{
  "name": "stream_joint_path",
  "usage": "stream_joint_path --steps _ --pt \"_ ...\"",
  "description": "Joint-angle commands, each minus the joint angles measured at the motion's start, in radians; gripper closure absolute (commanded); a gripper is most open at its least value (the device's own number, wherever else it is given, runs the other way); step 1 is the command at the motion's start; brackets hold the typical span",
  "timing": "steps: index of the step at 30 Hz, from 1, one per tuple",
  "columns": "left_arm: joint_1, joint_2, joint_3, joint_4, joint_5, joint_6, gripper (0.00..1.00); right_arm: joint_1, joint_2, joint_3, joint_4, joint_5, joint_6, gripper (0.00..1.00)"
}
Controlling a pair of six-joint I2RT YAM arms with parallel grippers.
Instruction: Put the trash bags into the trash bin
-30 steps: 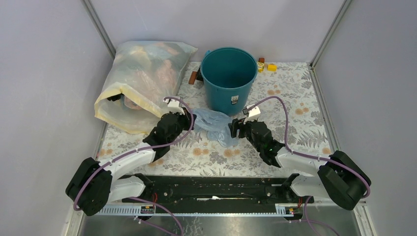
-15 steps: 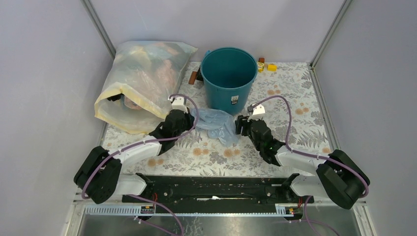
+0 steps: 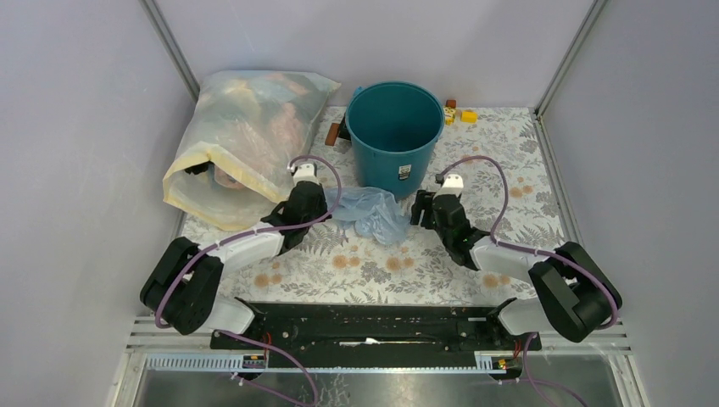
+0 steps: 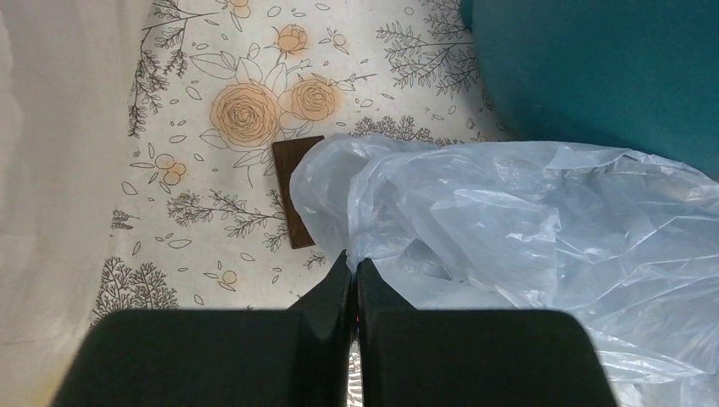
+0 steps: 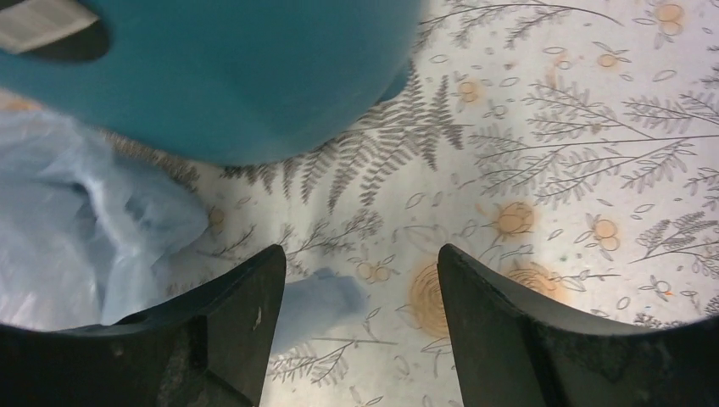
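Observation:
The pale blue trash bag (image 3: pixel 373 212) lies crumpled on the flowered table just in front of the teal trash bin (image 3: pixel 394 127), which stands upright and looks empty. My left gripper (image 3: pixel 329 203) is shut on the bag's left edge; in the left wrist view the jaws (image 4: pixel 353 263) pinch a fold of the bag (image 4: pixel 526 229), with the bin's wall (image 4: pixel 593 68) at the upper right. My right gripper (image 3: pixel 421 206) is open and empty just right of the bag. In the right wrist view it (image 5: pixel 360 254) hovers over bare table, with the bag (image 5: pixel 76 229) at the left and the bin (image 5: pixel 229 76) above.
A large yellowish clear sack (image 3: pixel 246 144) with colourful contents lies at the back left, close to my left arm. A brown block (image 4: pixel 297 191) lies on the table beside the bag's edge. Small yellow blocks (image 3: pixel 462 113) sit behind the bin. Grey walls enclose the table.
Both grippers have moved down toward the table. The left one still holds the bag in front of the bin. The right one has shifted right, away from the bag.

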Motion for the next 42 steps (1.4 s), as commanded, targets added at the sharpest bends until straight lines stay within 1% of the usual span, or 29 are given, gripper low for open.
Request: stream_joint_path --steps 1,7,11,14,16,18,21,25,26,28,32,37,39,42 --pt "0.009 -0.038 -0.006 0.071 0.048 -0.001 1.00 -0.064 -0.002 0.012 0.013 -0.090 0.091 0.27" --pt "0.009 -0.077 -0.043 0.131 0.092 0.012 1.00 -0.065 0.023 0.013 0.048 -0.162 0.130 0.26" --pt "0.009 -0.074 -0.043 0.138 0.115 0.014 1.00 -0.064 0.061 0.028 0.076 -0.206 0.161 0.26" --pt "0.009 -0.073 -0.042 0.137 0.118 0.013 1.00 -0.074 0.075 0.010 0.098 -0.163 0.262 0.26" --pt "0.009 -0.079 -0.043 0.136 0.117 0.012 1.00 -0.088 0.077 -0.034 0.166 -0.136 0.337 0.26" --pt "0.009 -0.095 -0.052 0.141 0.108 0.008 1.00 -0.101 0.079 -0.062 0.208 -0.135 0.379 0.27" --pt "0.009 -0.143 -0.080 0.146 0.034 -0.012 1.00 -0.105 0.071 -0.039 0.158 -0.121 0.375 0.26" --pt "0.009 -0.211 -0.123 0.124 -0.149 -0.095 1.00 -0.105 0.070 -0.044 0.168 -0.120 0.386 0.27" --pt "0.010 -0.221 -0.132 0.123 -0.176 -0.110 1.00 -0.105 0.076 -0.044 0.170 -0.125 0.393 0.27" --pt "0.011 -0.230 -0.141 0.134 -0.180 -0.116 1.00 -0.104 0.088 -0.042 0.179 -0.138 0.410 0.27" --pt "0.011 -0.214 -0.132 0.159 -0.118 -0.092 1.00 -0.105 0.122 -0.034 0.214 -0.201 0.414 0.26" --pt "0.010 -0.182 -0.114 0.215 0.101 -0.001 1.00 -0.104 0.162 -0.023 0.265 -0.277 0.427 0.26" --pt "0.009 -0.176 -0.119 0.247 0.177 0.014 1.00 -0.104 0.182 -0.012 0.265 -0.287 0.437 0.26" --pt "0.010 -0.180 -0.134 0.289 0.230 0.024 1.00 -0.105 0.206 0.004 0.259 -0.289 0.453 0.26"
